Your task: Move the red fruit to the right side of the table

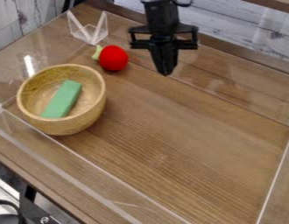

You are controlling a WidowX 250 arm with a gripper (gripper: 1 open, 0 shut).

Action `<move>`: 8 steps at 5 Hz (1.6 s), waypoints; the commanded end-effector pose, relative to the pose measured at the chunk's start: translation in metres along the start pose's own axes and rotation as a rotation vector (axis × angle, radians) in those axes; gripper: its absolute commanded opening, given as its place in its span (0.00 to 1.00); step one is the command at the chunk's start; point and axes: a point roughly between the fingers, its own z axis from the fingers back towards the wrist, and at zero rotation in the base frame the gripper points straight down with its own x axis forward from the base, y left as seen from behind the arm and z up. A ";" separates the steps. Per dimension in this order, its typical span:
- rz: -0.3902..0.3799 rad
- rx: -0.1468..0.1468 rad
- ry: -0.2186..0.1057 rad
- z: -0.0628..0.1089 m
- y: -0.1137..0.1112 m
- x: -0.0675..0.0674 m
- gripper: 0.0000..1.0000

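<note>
The counter (193,131) is a broad brown wood-grain top edged with clear acrylic walls, and most of it, including the whole right side where the red fruit has to end up, is bare. Taking the wooden bowl (63,98) as the landmark: it sits at the left of the counter with a green block (63,98) lying inside it, and it plays no part in this task.

The black end effector (165,63) hangs beyond and to the right of the bowl, pointing steeply down, its fingers drawn together with nothing between them. It is close to the counter surface but whether the tip touches it cannot be told.

The red fruit (110,58) lies just beyond the bowl's far rim, near the back wall, small and matte, with its green top turned toward the left. It is a little to the left of the end effector and apart from it.

The step in hand looks like the approach, and nothing has been grasped yet. To do it well, the fingers must spread before descending, since shut fingers would only knock the round fruit and send it rolling toward the bowl or the back wall. Centre over the fruit's widest part, come straight down, and close gently, as the round fruit may slip.
</note>
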 end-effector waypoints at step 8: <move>0.553 0.017 -0.291 0.042 0.112 0.042 1.00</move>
